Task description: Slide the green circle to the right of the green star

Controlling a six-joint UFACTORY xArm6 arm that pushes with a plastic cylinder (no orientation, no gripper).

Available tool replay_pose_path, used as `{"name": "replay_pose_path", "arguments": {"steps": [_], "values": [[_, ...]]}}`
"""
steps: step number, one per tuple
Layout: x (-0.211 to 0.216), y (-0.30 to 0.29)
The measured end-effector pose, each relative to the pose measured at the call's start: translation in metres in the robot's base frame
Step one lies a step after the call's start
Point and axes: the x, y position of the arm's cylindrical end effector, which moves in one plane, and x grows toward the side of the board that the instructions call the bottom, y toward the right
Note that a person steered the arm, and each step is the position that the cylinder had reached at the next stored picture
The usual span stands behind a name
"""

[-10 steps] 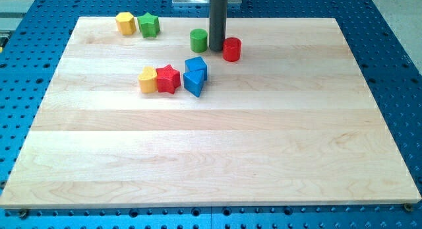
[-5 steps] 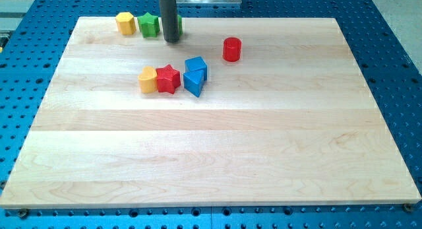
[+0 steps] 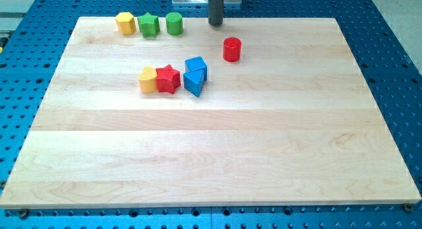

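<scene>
The green circle (image 3: pixel 174 23) stands near the board's top edge, just right of the green star (image 3: pixel 149 24), with a narrow gap between them. A yellow block (image 3: pixel 125 23) sits on the star's left. My tip (image 3: pixel 215 24) is at the board's top edge, well to the right of the green circle and apart from it, above and left of the red circle (image 3: pixel 231 49).
Near the board's upper middle lies a cluster: a yellow block (image 3: pixel 148 79), a red star (image 3: pixel 169 78), a blue block (image 3: pixel 196 66) and a blue triangle (image 3: pixel 194 82). The wooden board (image 3: pixel 211 156) lies on a blue perforated table.
The green circle has moved left from beside the red circle to the right of the green star. My tip pushed it there, then moved back right to the top edge.
</scene>
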Motion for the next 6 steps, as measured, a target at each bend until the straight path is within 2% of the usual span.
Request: {"name": "replay_pose_path", "arguments": {"steps": [3,6], "values": [[0.004,-0.056],[0.022,-0.061]]}}
